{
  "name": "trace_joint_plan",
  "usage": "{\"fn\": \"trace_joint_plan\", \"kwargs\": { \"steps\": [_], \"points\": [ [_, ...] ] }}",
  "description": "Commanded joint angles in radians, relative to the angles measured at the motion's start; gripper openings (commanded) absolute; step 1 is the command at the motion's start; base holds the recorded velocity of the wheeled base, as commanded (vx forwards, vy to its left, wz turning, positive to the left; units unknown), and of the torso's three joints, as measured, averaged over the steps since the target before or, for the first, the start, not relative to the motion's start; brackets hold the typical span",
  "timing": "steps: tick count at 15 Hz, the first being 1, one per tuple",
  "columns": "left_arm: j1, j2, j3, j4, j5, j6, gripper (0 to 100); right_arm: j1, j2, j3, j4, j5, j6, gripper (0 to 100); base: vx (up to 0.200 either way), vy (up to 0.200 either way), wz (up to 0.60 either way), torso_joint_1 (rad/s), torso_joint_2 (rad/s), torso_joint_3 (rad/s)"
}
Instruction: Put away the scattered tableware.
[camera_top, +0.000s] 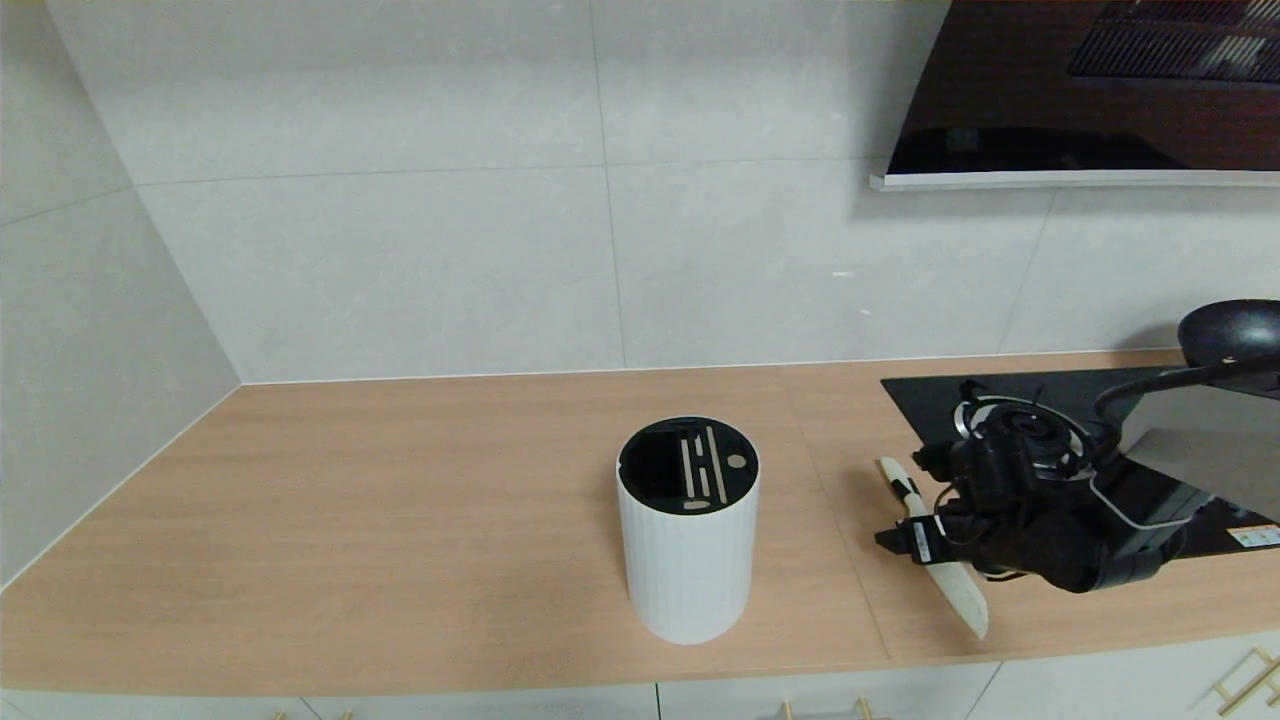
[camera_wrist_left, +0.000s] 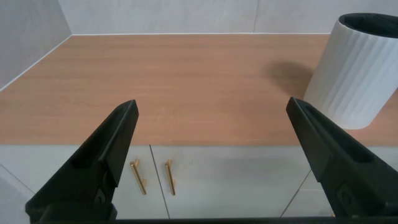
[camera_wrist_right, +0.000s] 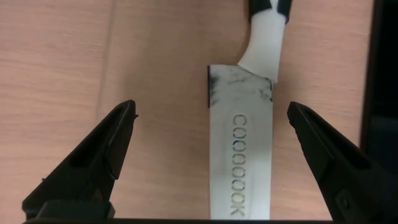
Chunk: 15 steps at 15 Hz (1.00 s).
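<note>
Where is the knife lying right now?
In the head view the knife lies flat on the right side of the counter, between the white holder and the stove, directly beneath the open right claw.

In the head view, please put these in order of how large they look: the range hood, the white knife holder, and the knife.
1. range hood, largest, though the picture's edge cuts it off
2. white knife holder
3. knife, partly hidden, clearly smallest
</note>
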Motion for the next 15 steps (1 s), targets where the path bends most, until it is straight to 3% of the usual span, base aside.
{"fn": "trace_joint_plan", "kwargs": {
  "steps": [1,5,14,15],
  "points": [
    [0.0,0.0,0.0,-0.001,0.0,0.0,100,-0.002,0.02,-0.008,-0.003,0.0,0.0,100,0.0,0.0,0.0,0.0,0.0,0.0],
    [0.0,0.0,0.0,-0.001,0.0,0.0,100,-0.013,0.065,-0.014,-0.095,-0.048,-0.016,100,0.0,0.0,0.0,0.0,0.0,0.0],
    [0.0,0.0,0.0,-0.001,0.0,0.0,100,-0.024,0.078,-0.014,-0.105,-0.049,-0.02,100,0.0,0.0,0.0,0.0,0.0,0.0],
    [0.0,0.0,0.0,-0.001,0.0,0.0,100,-0.025,0.08,-0.014,-0.105,-0.049,-0.022,0,0.0,0.0,0.0,0.0,0.0,0.0]
  ]
}}
